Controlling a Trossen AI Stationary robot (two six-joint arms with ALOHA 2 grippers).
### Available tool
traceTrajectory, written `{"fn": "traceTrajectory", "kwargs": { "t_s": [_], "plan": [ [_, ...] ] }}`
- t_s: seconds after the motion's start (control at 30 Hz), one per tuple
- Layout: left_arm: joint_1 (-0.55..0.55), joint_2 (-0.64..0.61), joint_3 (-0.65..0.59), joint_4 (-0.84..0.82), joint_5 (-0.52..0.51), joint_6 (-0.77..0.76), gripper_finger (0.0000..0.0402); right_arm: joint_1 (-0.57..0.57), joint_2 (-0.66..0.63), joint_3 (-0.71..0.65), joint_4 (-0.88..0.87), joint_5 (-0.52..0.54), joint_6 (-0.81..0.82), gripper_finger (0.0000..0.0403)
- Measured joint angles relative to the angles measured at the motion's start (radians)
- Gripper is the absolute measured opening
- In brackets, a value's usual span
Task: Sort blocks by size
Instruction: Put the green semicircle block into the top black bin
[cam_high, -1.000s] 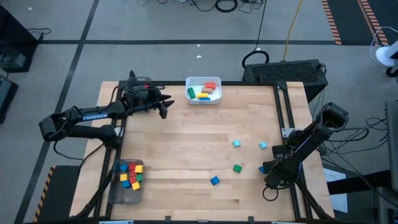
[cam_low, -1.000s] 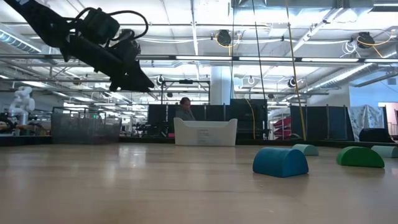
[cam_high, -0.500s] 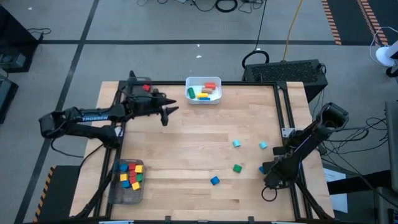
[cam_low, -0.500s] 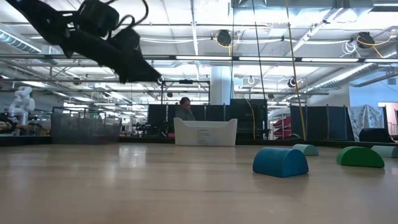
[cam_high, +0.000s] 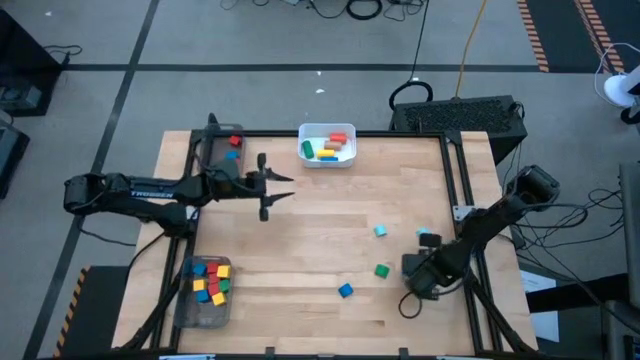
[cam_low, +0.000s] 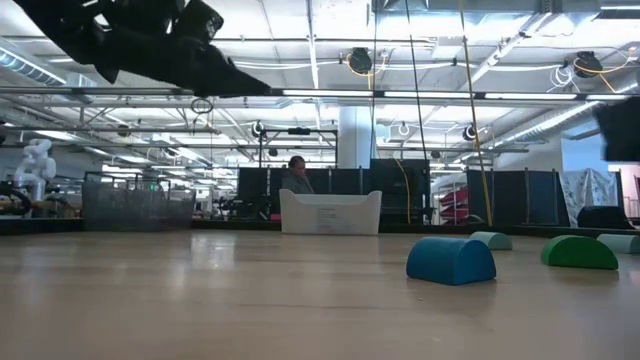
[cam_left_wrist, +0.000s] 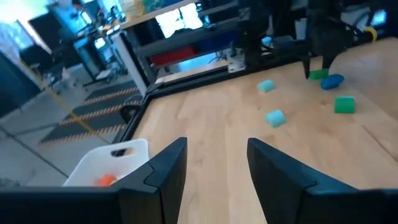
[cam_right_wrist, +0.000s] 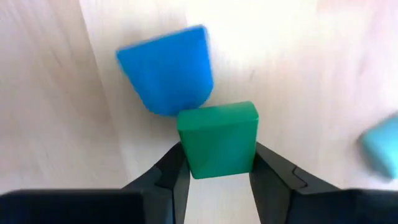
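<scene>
- Blocks loose on the right half of the table (cam_high: 300, 230): blue block (cam_high: 345, 290), green block on the wood (cam_high: 382, 270), two light blue blocks (cam_high: 380, 231).
- Step in hand: pick-up. Right gripper (cam_right_wrist: 217, 155) is at the front right of the table, with its fingers (cam_right_wrist: 177, 171) pressed on both sides of a second green piece, the held green block (cam_right_wrist: 217, 140).
- Can't tell if the held green block is off the wood. The high view hides it under the arm; the left wrist view puts it low, just beside another blue block (cam_left_wrist: 333, 81).
- Held green block: squarish face toward the wrist camera, no clear long axis, flat sides square against the fingers, far edge toward the other blue block.
- Left gripper (cam_high: 272, 187) hovers above the back-left of the table, fingers apart, nothing between them.
- Already sorted: long pieces in the white bin (cam_high: 303, 152), small cubes in the front-left tray (cam_high: 183, 300), a couple more in the back-left tray (cam_high: 212, 148).
- Next move, my guess: lift straight up clear of the other blue block, then carry to whichever container matches its size. The trays sit on the far left, so reach may be tight.
</scene>
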Motion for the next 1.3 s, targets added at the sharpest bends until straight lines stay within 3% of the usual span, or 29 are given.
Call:
{"fn": "traceTrajectory", "kwargs": {
  "t_s": [0.2, 0.33, 0.53, 0.73, 1.07, 1.3],
  "plan": [
    [-0.050, 0.001, 0.000, 0.001, 0.003, 0.101, 0.0171, -0.109, 0.000, 0.072, 0.072, 0.176, -0.097, 0.0124],
    [-0.089, 0.026, 0.000, 0.029, 0.037, 0.167, 0.0171, -0.202, 0.000, 0.090, 0.224, 0.256, -0.209, 0.0123],
    [-0.142, 0.120, 0.000, 0.149, 0.120, 0.295, 0.0171, -0.362, 0.000, 0.090, 0.503, 0.260, -0.376, 0.0124],
    [-0.179, 0.218, 0.007, 0.252, 0.147, 0.390, 0.0171, -0.483, 0.000, 0.090, 0.651, 0.238, -0.465, 0.0124],
    [-0.206, 0.364, 0.128, 0.257, 0.103, 0.376, 0.0171, -0.573, 0.025, 0.089, 0.895, 0.203, -0.564, 0.0125],
    [-0.194, 0.459, 0.217, 0.257, 0.102, 0.219, 0.0173, -0.578, 0.057, 0.089, 0.960, 0.204, -0.627, 0.0125]
  ]
}}
